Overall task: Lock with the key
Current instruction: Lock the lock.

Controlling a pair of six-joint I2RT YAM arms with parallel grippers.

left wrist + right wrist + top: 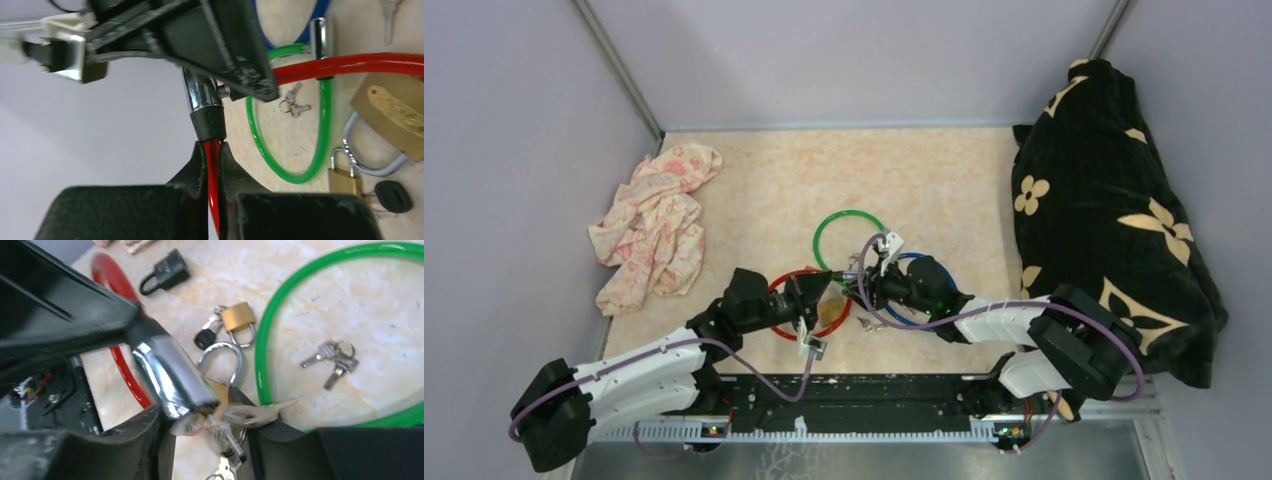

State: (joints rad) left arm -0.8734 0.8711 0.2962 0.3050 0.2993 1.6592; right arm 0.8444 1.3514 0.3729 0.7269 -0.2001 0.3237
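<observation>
My left gripper [213, 150] is shut on the red cable [213, 165] of a cable lock, just below its chrome lock cylinder [200, 92]. It holds that end up off the table. In the right wrist view the same cylinder [170, 377] points at my right gripper [210, 432]. A blurred bunch of keys [240, 417] hangs at the cylinder's end between the parted fingers. One key seems to sit in the keyhole, but blur hides the joint. From above, the two grippers [809, 305] [869, 285] meet over the red ring [784, 310].
A green cable ring [849, 235] and a blue one [924, 290] lie near. Brass padlocks [395, 112] [239, 320], a black padlock [167, 272] and loose keys [332, 357] are scattered around. A floral cloth [656, 225] lies left, a black flowered cushion [1114, 210] right.
</observation>
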